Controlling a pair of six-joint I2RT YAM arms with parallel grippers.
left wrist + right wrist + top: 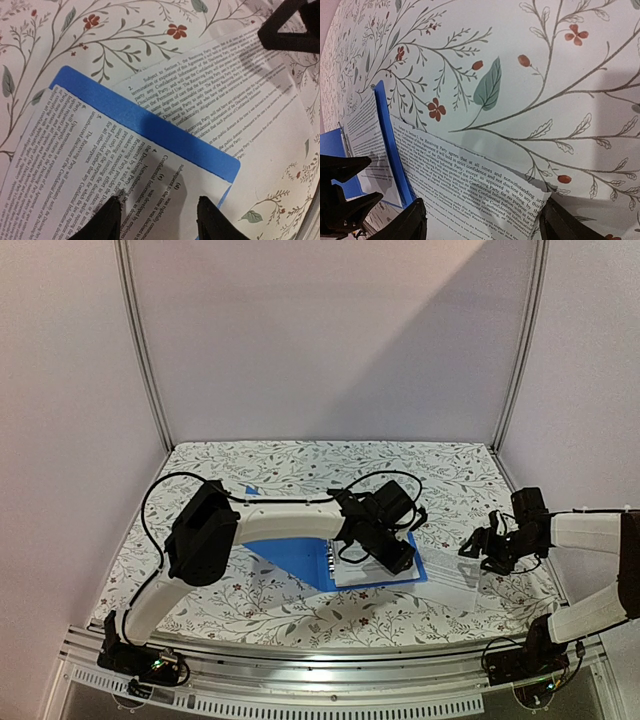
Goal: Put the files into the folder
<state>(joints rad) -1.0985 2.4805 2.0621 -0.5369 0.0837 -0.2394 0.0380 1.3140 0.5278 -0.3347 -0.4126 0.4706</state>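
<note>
Right wrist view: right pincer (485,221) spread wide, files (470,182) lying between its jaws.

Floral-patterned table (300,465) seen from above.
An open blue folder (285,552) lies near the middle; a printed sheet (450,572) lies just to its right, meeting the folder's edge.

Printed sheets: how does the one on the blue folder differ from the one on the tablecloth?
Folder sheet rests flat on the blue folder; loose sheet lies on the tablecloth. Folder sheet's text runs crosswise to loose sheet's. Both: white, black print.
</note>
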